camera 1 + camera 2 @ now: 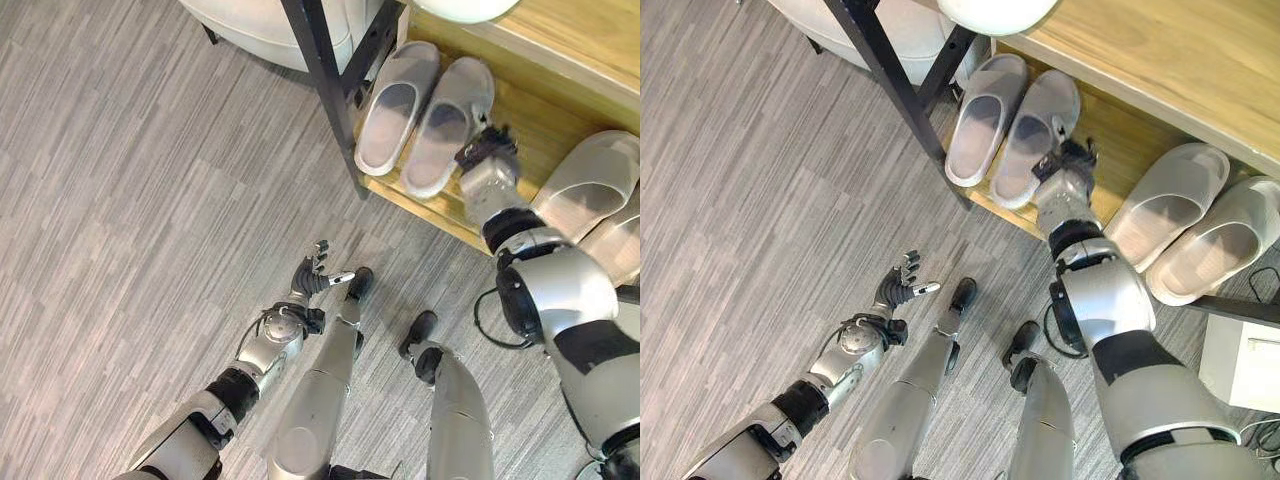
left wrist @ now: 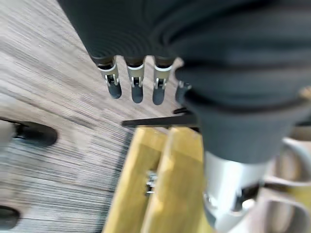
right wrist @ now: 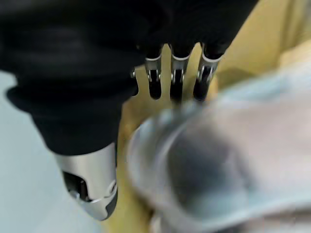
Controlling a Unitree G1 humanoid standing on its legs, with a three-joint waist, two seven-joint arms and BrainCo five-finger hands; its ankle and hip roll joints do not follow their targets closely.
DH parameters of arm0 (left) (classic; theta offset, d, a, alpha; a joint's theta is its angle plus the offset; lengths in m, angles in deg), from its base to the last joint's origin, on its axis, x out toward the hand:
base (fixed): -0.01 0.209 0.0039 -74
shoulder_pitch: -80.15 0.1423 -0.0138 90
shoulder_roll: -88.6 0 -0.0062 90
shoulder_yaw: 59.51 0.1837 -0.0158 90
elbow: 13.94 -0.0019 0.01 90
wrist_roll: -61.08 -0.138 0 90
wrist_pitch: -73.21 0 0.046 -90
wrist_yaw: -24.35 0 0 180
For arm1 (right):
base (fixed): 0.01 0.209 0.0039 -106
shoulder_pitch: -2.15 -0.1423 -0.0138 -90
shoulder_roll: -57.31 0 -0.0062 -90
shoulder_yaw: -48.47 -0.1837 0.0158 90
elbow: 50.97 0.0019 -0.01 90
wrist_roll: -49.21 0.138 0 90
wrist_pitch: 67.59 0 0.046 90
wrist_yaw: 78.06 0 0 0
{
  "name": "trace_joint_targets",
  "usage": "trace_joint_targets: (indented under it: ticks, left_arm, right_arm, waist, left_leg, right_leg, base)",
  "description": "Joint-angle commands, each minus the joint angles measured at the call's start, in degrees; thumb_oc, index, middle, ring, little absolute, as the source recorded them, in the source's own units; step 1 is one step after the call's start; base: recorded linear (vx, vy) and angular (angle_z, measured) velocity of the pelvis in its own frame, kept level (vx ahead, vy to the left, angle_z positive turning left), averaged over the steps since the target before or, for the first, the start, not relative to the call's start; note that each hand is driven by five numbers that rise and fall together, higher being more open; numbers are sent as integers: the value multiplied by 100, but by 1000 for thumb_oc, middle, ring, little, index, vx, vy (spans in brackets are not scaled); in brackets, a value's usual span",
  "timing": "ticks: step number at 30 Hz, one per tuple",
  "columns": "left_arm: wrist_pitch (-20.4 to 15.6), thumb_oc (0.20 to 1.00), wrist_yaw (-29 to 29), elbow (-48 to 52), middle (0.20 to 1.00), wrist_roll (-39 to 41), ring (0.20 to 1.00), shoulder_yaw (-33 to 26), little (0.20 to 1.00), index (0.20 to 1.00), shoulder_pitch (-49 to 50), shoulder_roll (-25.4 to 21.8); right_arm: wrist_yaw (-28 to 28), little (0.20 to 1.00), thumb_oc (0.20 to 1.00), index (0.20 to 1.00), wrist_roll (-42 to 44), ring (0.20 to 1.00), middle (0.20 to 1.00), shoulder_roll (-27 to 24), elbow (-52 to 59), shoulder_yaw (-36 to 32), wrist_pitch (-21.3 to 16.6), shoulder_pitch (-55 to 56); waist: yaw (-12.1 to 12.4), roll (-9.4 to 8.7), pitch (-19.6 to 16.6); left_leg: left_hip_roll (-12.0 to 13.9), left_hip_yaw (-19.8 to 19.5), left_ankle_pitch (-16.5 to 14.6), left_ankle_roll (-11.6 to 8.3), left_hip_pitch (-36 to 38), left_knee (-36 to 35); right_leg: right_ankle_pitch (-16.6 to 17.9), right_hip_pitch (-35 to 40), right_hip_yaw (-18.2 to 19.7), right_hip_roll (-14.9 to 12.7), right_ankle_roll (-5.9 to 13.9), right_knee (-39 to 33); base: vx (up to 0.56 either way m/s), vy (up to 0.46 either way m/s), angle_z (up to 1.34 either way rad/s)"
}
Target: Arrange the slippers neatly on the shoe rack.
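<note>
Two pairs of slippers sit on the rack's (image 1: 440,215) wooden shelf: left pair (image 1: 425,115), right pair (image 1: 1195,220). Right hand (image 1: 487,158) moves at the left pair's right slipper (image 1: 1035,135), fingers straight, not curled round it. Left hand (image 1: 312,272) hangs open over the floor (image 1: 130,200).

eyes: overhead, share shoe rack (image 1: 520,110) | wrists: very close, perhaps rack-facing
</note>
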Motion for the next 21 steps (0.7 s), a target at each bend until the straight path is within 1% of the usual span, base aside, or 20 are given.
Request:
trace_joint_targets:
  ticks: [1,5,11,14,15,16,17,18,19,20,21]
  left_arm:
    - [-222,1000,48,197,1000,114,1000,-25,1000,1000,-338,-68]
    - [-235,1000,35,196,1000,125,1000,-19,1000,1000,-366,-66]
    - [-236,1000,13,186,1000,81,1000,-34,1000,1000,-383,-69]
    - [-255,1000,13,198,1000,80,1000,-66,1000,1000,-358,-93]
    - [-256,1000,13,198,1000,79,1000,-69,1000,1000,-356,-92]
    - [-296,1000,22,236,1000,35,1000,-85,1000,1000,-340,-146]
    - [-314,1000,58,259,1000,11,1000,-99,1000,1000,-327,-167]
    - [-314,1000,58,259,1000,11,1000,-99,1000,1000,-328,-167]
    - [-319,1000,86,258,1000,-9,1000,-113,1000,1000,-309,-178]
    - [-325,1000,178,281,1000,-43,1000,-168,1000,1000,-228,-211]
    - [-312,1000,217,292,1000,-62,1000,-174,1000,1000,-205,-216]
  right_arm:
    - [92,1000,1000,1000,39,1000,1000,-59,217,33,-108,-384]
    - [105,1000,1000,1000,-45,1000,1000,-141,118,107,-62,-452]
    - [127,1000,1000,1000,-187,1000,1000,-17,43,197,-25,-410]
    - [101,1000,1000,1000,-693,1000,1000,4,-54,393,128,-392]
    - [98,1000,1000,1000,-701,1000,1000,7,-53,392,130,-393]
    - [169,1000,1000,1000,-1546,1000,1000,-50,-179,743,423,-354]
    - [271,1000,1000,1000,-1865,1000,1000,-103,-224,904,545,-326]
    - [271,1000,1000,1000,-1865,1000,1000,-103,-224,904,545,-327]
    - [317,1000,1000,1000,-2103,1000,1000,-165,-273,1012,631,-310]
    - [461,1000,1000,1000,-2712,1000,1000,-369,-350,1254,841,-239]
    - [492,1000,1000,1000,-2924,1000,1000,-442,-395,1323,901,-220]
  waist:
    - [39,-183,341]
    - [7,-161,334]
    - [-68,-165,323]
    - [-107,-185,293]
    - [-111,-183,295]
    - [-135,-217,273]
    - [-151,-230,265]
    - [-152,-229,266]
    - [-158,-243,261]
    - [-184,-277,249]
    - [-192,-288,242]
  left_leg:
    - [-143,381,-1075,253,219,687]
    - [-143,400,-1072,233,190,691]
    - [-128,444,-1069,205,196,699]
    - [-108,474,-1062,192,246,673]
    - [-108,473,-1061,192,252,670]
    - [-90,493,-1056,186,306,640]
    - [-84,493,-1053,181,348,625]
    - [-84,493,-1053,181,350,624]
    - [-83,492,-1050,176,373,612]
    - [-69,499,-1040,164,428,599]
    - [-66,502,-1037,161,445,599]
  right_leg:
    - [92,601,296,-181,715,-511]
    - [78,547,291,-188,708,-472]
    - [86,544,292,-192,695,-476]
    - [102,584,297,-191,683,-491]
    - [103,590,296,-191,683,-494]
    - [130,640,282,-186,680,-533]
    - [152,689,283,-178,686,-572]
    - [152,691,282,-178,686,-573]
    - [160,712,284,-172,686,-589]
    - [188,774,267,-171,691,-614]
    - [198,793,269,-169,689,-622]
  base:
    - [6,3,3]
    - [2,-1,1]
    - [0,0,0]
    - [0,0,0]
    - [0,0,0]
    - [0,0,0]
    - [0,0,0]
    - [0,0,0]
    - [0,0,0]
    - [-30,-10,2]
    - [0,0,0]
